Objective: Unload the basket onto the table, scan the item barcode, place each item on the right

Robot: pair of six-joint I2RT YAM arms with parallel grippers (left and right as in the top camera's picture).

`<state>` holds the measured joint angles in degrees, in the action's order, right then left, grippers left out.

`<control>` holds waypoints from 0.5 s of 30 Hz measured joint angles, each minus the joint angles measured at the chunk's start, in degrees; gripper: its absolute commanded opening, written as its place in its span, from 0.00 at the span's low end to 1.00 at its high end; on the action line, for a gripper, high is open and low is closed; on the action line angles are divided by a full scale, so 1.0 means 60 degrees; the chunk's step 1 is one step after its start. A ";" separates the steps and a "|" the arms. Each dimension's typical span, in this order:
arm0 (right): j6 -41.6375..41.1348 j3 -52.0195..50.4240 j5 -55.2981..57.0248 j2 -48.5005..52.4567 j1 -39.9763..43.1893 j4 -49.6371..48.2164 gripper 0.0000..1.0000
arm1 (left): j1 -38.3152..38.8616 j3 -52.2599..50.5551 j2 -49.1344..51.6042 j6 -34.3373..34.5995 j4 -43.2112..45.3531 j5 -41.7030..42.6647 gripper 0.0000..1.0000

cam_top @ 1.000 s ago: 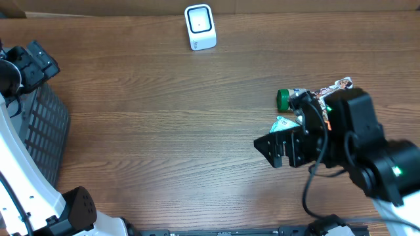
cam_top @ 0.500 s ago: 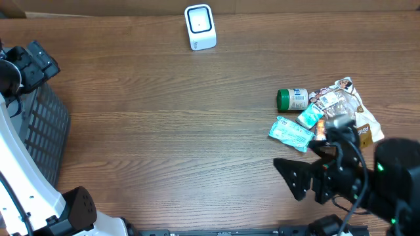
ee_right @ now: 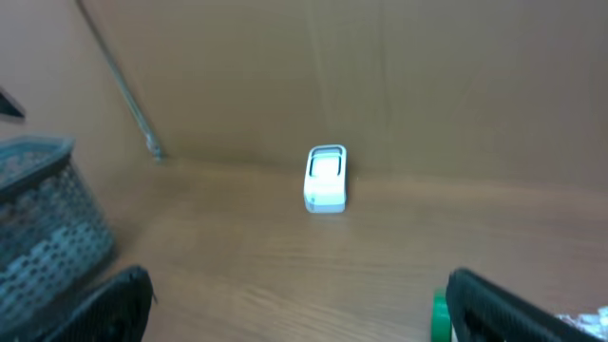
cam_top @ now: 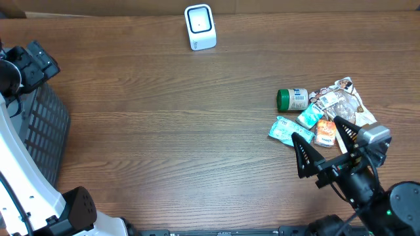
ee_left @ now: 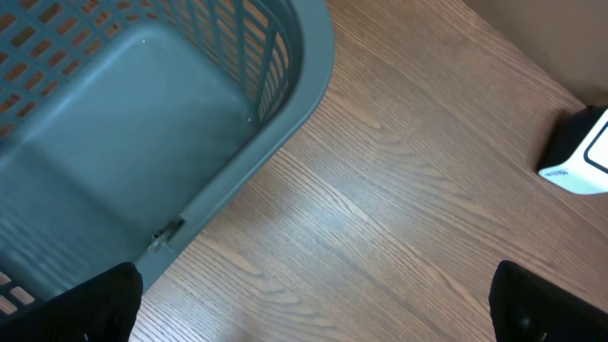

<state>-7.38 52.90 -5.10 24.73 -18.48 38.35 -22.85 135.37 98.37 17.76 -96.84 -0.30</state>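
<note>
The white barcode scanner (cam_top: 199, 26) stands at the table's far edge; it also shows as the scanner (ee_right: 326, 178) ahead of my right wrist and at the right edge of the left wrist view (ee_left: 581, 157). The items lie in a pile at the right: a green-capped bottle (cam_top: 292, 99), two teal packets (cam_top: 291, 133), an orange packet (cam_top: 325, 133) and a crinkly bag (cam_top: 341, 101). My right gripper (cam_top: 326, 144) hangs open just in front of the pile, holding nothing (ee_right: 304, 309). Beside the basket, my left gripper (cam_top: 46, 62) is open and empty (ee_left: 318, 313).
A grey slatted basket (cam_top: 39, 131) sits at the table's left edge, under my left arm; its rim (ee_left: 285, 114) fills the upper left of the left wrist view. Brown cardboard walls stand behind the scanner. Bare wood lies between basket and pile.
My right arm has risen and moved to the right, uncovering the items, its fingers still open. The left arm has not moved.
</note>
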 measured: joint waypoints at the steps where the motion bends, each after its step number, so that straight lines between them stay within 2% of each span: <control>1: -0.0011 -0.0546 0.0040 -0.0262 0.0098 -0.0583 1.00 | 0.0000 0.0000 0.0000 0.0000 0.0000 0.0000 1.00; 15: -0.0011 -0.6459 0.0178 -0.2874 0.0765 -0.7544 1.00 | -0.0004 0.0000 0.0000 0.0000 -0.0007 0.0000 1.00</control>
<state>-7.44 14.15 -4.03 7.49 -13.89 -6.92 -22.87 135.37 98.37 17.76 -96.88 -0.30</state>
